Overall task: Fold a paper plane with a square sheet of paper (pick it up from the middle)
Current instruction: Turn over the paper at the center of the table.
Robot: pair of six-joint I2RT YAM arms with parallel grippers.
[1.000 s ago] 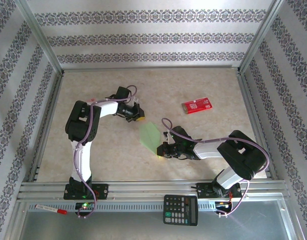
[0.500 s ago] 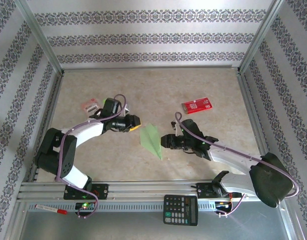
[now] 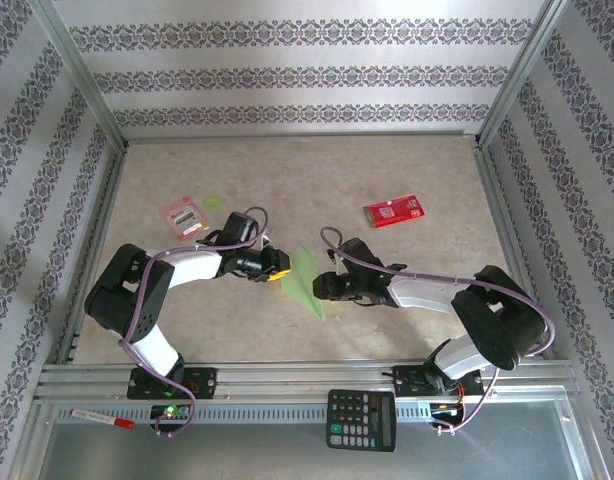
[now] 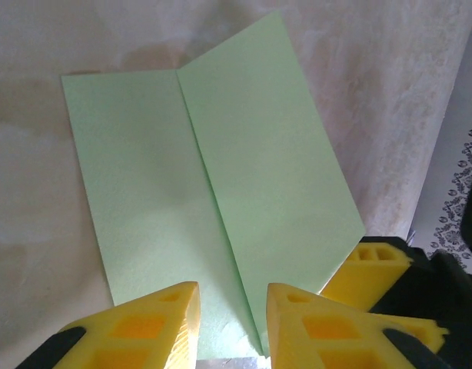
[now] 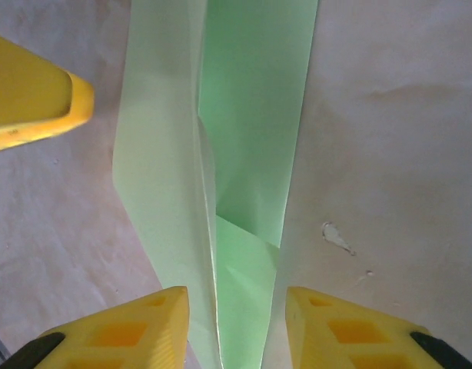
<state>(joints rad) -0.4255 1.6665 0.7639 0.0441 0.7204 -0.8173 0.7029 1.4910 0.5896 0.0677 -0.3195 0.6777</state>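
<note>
The light-green paper (image 3: pixel 303 279) lies on the table as a narrow creased shape, its point toward the near right. The left wrist view shows its two flaps meeting at a centre crease (image 4: pixel 213 192). My left gripper (image 3: pixel 278 268) is at its left edge, fingers open with the paper's end between them (image 4: pixel 232 327). My right gripper (image 3: pixel 318 288) faces it from the right, open, straddling the pointed end (image 5: pixel 236 327). One upper layer stands raised along the crease (image 5: pixel 205 154). The left gripper's yellow finger (image 5: pixel 32 96) shows beyond the paper.
A red packet (image 3: pixel 393 211) lies at the back right. A small red-and-white packet (image 3: pixel 183 216) and a tiny green disc (image 3: pixel 214 203) sit at the back left. A calculator (image 3: pixel 361 420) and a marker (image 3: pixel 102 418) rest on the near metal rail.
Both grippers have opened wider by the paper, the left at the left edge and the right at the right side. The paper has stayed near the middle of the table.
</note>
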